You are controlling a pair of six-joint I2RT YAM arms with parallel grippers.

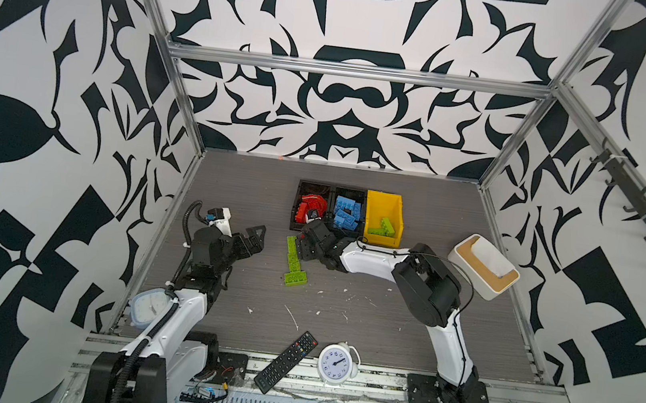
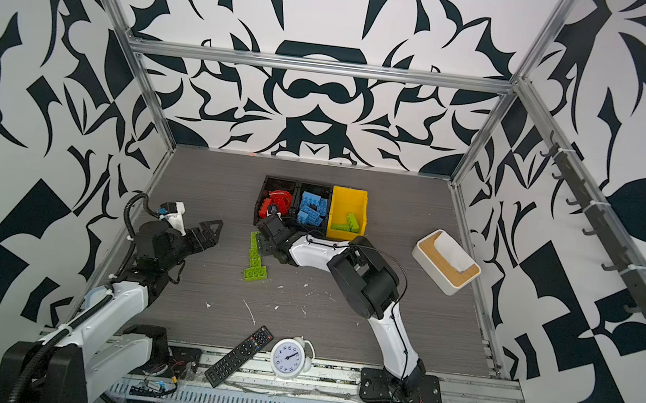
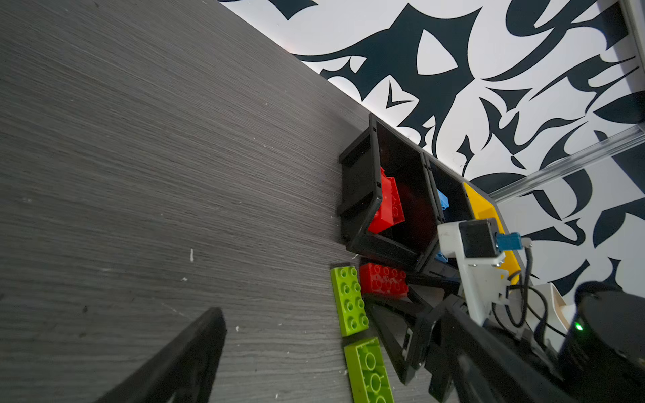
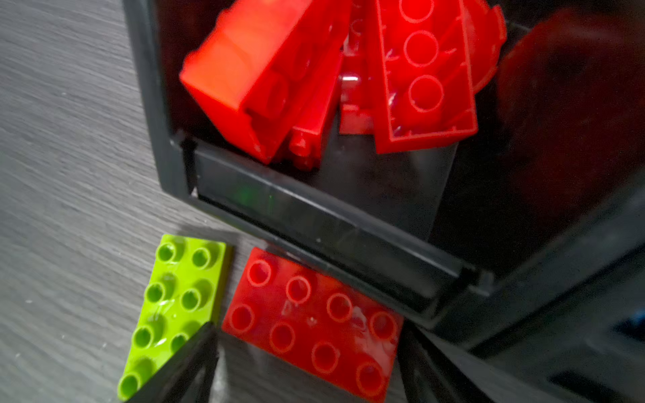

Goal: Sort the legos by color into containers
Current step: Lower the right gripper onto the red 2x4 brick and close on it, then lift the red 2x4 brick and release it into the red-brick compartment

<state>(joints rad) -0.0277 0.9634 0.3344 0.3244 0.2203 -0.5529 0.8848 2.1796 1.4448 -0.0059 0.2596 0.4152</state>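
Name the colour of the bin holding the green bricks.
Yellow; bin clearest in a top view.

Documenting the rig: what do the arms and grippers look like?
White shells, black joints. The left arm carries a black corrugated hose, the right arm a thin black cable. The left gripper and right gripper are black, with triangular open-frame jaws.

Red plate [image 4: 310, 324] under right tool [image 4: 307, 335] from above; grip unclear.

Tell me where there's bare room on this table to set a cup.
Free: the back-left table between the left arm and the black bins; the middle between the green bricks and the remote. Crowded: right before the bins, around the right arm.
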